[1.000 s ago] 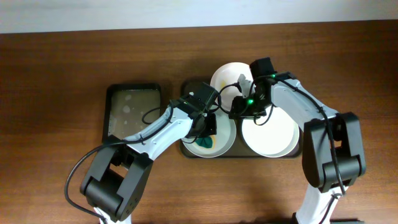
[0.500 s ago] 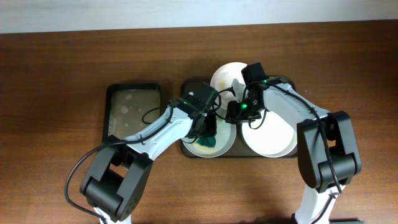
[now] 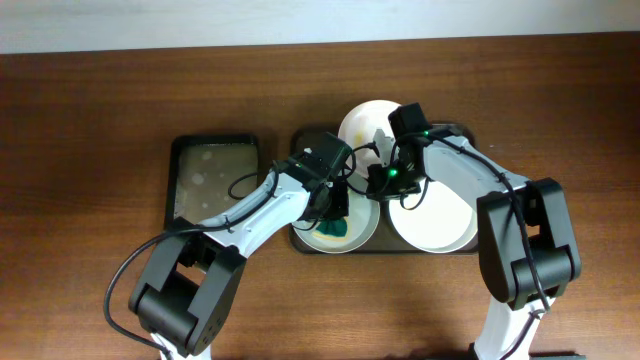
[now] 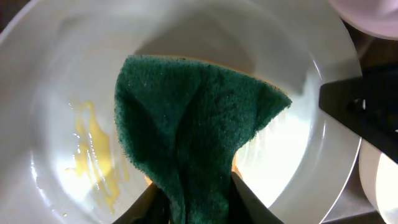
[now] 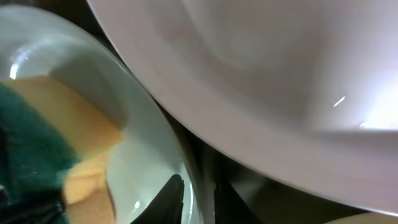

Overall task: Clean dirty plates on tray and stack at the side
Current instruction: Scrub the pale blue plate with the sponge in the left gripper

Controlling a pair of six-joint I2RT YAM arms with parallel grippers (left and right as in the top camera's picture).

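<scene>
Three white plates lie on the dark brown tray (image 3: 391,250): one at the back (image 3: 362,122), one front left (image 3: 362,228), one front right (image 3: 440,215). My left gripper (image 3: 336,208) is partly open around a green and yellow sponge (image 4: 193,118) pressed into the front left plate (image 4: 56,81), beside a yellow smear (image 4: 93,155). My right gripper (image 3: 378,186) is closing on that plate's right rim (image 5: 194,180), one finger inside (image 5: 173,194) and one outside. The back plate (image 5: 267,68) looms above it.
A smaller black tray (image 3: 212,178) with water drops stands left of the brown tray. Bare wooden table lies all around, with a pale wall along the far edge. The two arms meet closely over the tray's middle.
My right gripper moved slightly down at the front left plate's rim and is still closing. The sponge shifted only slightly.
</scene>
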